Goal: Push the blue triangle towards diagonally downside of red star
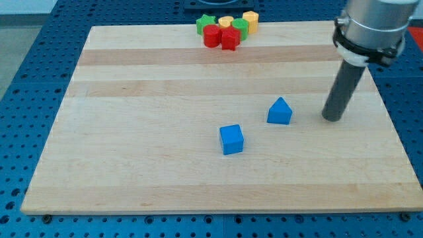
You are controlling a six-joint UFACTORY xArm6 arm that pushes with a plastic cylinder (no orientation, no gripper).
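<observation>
Pale striped wood makes up the desk (132, 172), a rectangular board resting on a blue perforated base plate (26, 79) that shows along every edge.

Nearest of the pieces is a blue cube block (231, 139), sitting alone a little right of the board's centre line. Just beyond it and to its right, apart from it, stands the blue triangle block (279, 111), its peak pointing up. To the right of that triangle, near but not touching, my tip (332, 119) rests on the wood; the dark rod rises from it, standing upright, into a grey cylindrical arm housing (373, 26) at the far right corner. No fingers exist on this rod, so there is no open or closed state to tell.

Well apart, at the far edge of the board, a tight cluster gathers: a red star block (229, 38) and a red rounded block (211, 35) in front, a green star block (206, 24) to the left, a green block (240, 26) of unclear shape, and two yellow blocks (250, 20) behind.
</observation>
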